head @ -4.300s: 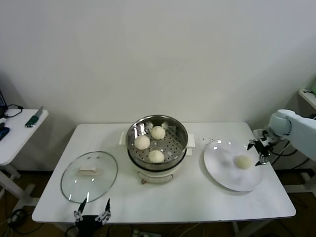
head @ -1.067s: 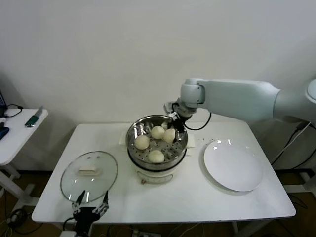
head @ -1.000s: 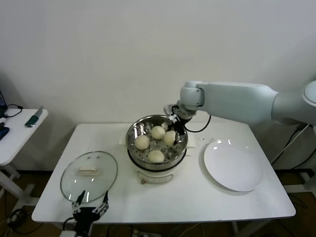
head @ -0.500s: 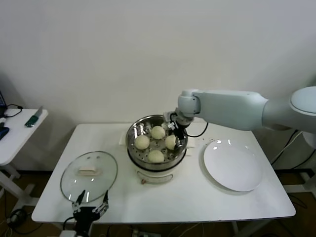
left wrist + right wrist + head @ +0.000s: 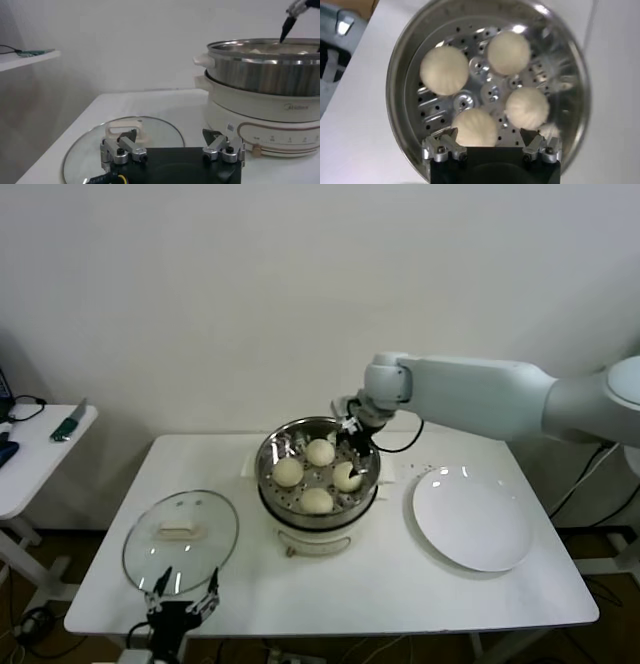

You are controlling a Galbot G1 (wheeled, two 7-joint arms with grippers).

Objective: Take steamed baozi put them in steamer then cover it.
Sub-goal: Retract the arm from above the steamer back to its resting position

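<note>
Several cream-white steamed baozi (image 5: 320, 451) lie in the shiny steel steamer (image 5: 264, 472) at the table's middle. My right gripper (image 5: 353, 437) hangs open just above the steamer's far right side. In the right wrist view the right gripper (image 5: 489, 136) stands wide over one baozi (image 5: 475, 127), which rests on the perforated bottom of the steamer (image 5: 402, 92) clear of both fingers. The glass cover (image 5: 200, 519) with its white handle lies flat at the front left. My left gripper (image 5: 183, 604) waits open at the table's front edge, just short of the cover (image 5: 150, 131).
A bare white plate (image 5: 472, 519) lies right of the steamer. The steamer sits on a white cooker base (image 5: 260, 112) with side handles. A small side table (image 5: 40, 449) with tools stands far left. The right arm reaches in from the right above the table's back.
My right gripper has opened and let go of the baozi, which now rests in the steamer's right side. The gripper has lifted slightly. The left arm has moved slightly.
</note>
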